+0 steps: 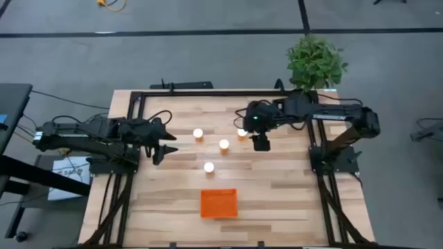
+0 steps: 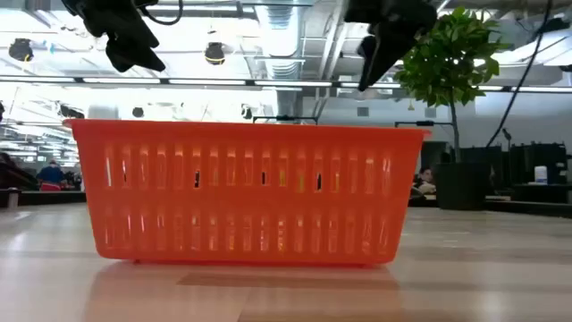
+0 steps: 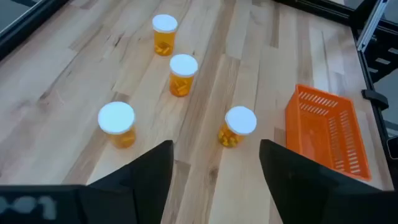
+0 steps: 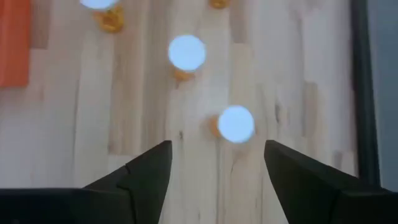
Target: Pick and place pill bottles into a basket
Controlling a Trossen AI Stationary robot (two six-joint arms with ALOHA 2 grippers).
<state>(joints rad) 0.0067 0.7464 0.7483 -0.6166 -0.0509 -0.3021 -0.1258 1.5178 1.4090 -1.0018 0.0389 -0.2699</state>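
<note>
Four orange pill bottles with white caps stand upright on their bases on the wooden table: one at the far left (image 1: 198, 133), one in the middle (image 1: 223, 144), one at the far right (image 1: 241, 133) and one nearest the basket (image 1: 208, 167). All show in the left wrist view, the nearest one (image 3: 117, 123) just ahead. The orange basket (image 1: 219, 203) stands on the table near the front edge and hides the bottles in the low view (image 2: 246, 192). My left gripper (image 1: 166, 146) is open and empty, left of the bottles. My right gripper (image 1: 261, 143) is open and empty, raised just right of the far-right bottle (image 4: 235, 124).
A potted plant (image 1: 315, 62) stands at the table's far right corner. A black frame (image 1: 138, 100) runs along the table's edges. Bare wood lies between the bottles and the basket and on both sides of the basket.
</note>
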